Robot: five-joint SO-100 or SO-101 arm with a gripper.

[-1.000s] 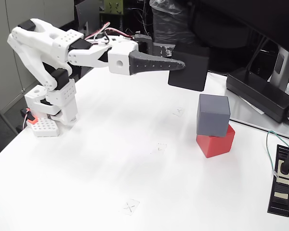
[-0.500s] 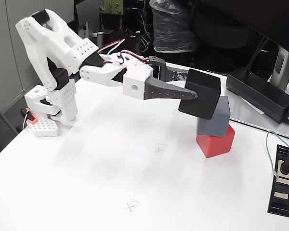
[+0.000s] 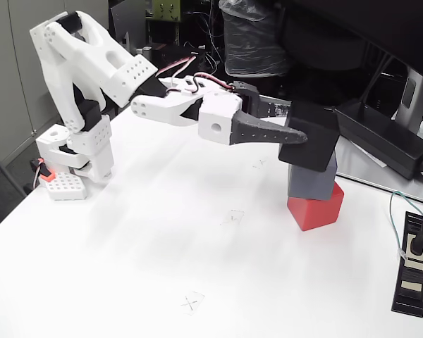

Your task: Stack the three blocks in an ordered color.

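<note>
Fixed view, white tabletop (image 3: 162, 267).

Arm: white jointed arm, base at the left of the tabletop, reaching to the right. Its hand (image 3: 302, 130) has dark grey fingers (image 3: 264, 132) and is clenched on the black block (image 3: 314, 137); the near finger lies across the block's front face, and the far finger is mostly hidden behind the block.

Black block: held in the hand, directly above the grey block (image 3: 311, 182), slightly tilted. Its lower edge overlaps the grey block's top in this view; whether the two touch cannot be told from this angle.

Grey block: resting on top of the red block (image 3: 316, 209), turned a little relative to it.

Red block: on the tabletop, right of centre, bottom of the stack.

Other items: long black power brick (image 3: 384, 141) at the right rear, behind the stack; flat black power strip (image 3: 414, 271) at the right edge with a plug and a green-and-white cable (image 3: 395, 211) running to it; small X marks (image 3: 190, 303) on the tabletop, near the front, at centre and beside the stack.
</note>
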